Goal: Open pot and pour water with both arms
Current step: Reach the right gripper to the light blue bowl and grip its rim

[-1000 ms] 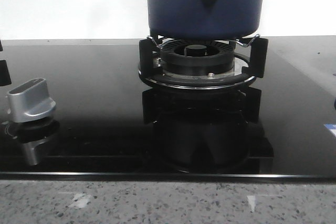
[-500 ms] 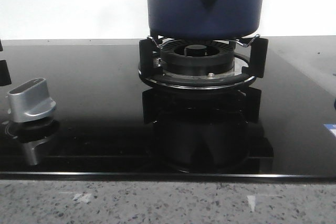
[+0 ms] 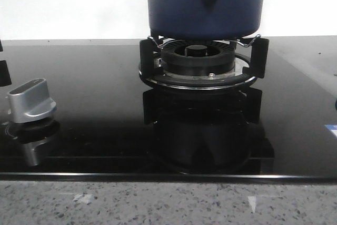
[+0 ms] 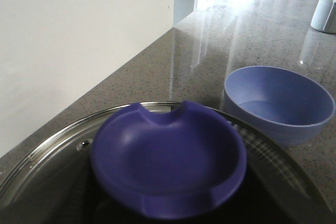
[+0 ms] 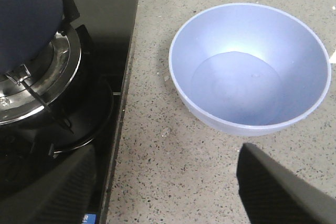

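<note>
My right gripper (image 5: 168,182) hangs fingers spread, empty, by the pale blue bowl (image 5: 251,77). Left fingers' state I cannot tell. The matte navy-blue round pot (image 3: 205,3) sits on the burner.

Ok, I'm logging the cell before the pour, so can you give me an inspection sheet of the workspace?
Surface: black glass cooktop set in a speckled stone counter.
Job's things: dark blue pot sits on the burner grate; glass lid with its blue knob fills the left wrist view; whether it is on the pot cannot be told.
Clutter: empty light blue bowl on the counter beside the cooktop; silver stove knob; grey container further off.
Grippers: right gripper jaws wide apart, holding nothing; left jaws not in view.
Cables: nothing seen.
Surroundings: white wall behind.
</note>
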Robot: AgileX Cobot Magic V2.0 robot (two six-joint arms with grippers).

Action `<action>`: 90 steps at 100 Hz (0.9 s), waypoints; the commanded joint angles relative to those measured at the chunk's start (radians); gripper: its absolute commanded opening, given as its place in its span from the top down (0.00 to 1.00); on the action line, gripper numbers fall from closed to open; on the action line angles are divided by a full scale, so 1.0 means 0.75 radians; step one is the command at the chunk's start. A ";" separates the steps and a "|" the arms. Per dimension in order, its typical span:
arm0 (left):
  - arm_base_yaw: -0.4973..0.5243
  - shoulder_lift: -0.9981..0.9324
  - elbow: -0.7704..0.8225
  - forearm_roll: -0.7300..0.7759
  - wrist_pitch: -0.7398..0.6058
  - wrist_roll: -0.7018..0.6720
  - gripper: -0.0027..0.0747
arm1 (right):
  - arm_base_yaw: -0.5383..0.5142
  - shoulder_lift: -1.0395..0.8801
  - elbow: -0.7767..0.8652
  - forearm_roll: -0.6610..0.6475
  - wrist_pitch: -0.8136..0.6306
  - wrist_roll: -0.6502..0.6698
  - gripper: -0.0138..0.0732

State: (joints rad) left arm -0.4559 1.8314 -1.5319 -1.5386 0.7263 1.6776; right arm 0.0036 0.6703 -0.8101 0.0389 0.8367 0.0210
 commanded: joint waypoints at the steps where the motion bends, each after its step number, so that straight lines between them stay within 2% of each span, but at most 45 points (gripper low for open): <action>1: -0.003 -0.080 -0.047 -0.095 0.021 -0.008 0.59 | -0.001 0.008 -0.048 -0.017 -0.074 -0.014 0.26; 27: 0.037 -0.118 -0.050 -0.098 0.036 -0.008 0.59 | -0.001 0.008 -0.048 -0.044 -0.058 -0.014 0.26; 41: 0.107 -0.171 -0.057 -0.098 0.048 -0.008 0.59 | -0.001 0.008 -0.048 -0.070 -0.055 -0.012 0.26; 61: 0.234 -0.264 -0.057 -0.098 0.074 -0.008 0.59 | -0.009 0.022 -0.063 -0.135 -0.058 0.084 0.26; 75: 0.340 -0.314 -0.057 -0.092 0.105 -0.015 0.59 | -0.069 0.106 -0.133 -0.279 -0.027 0.157 0.26; 90: 0.457 -0.341 -0.057 -0.083 0.169 -0.053 0.59 | -0.205 0.263 -0.240 -0.297 0.017 0.168 0.26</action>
State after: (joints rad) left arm -0.1605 1.6408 -1.5319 -1.5286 0.8118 1.6655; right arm -0.0969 0.8084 -0.9187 -0.1475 0.8929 0.1317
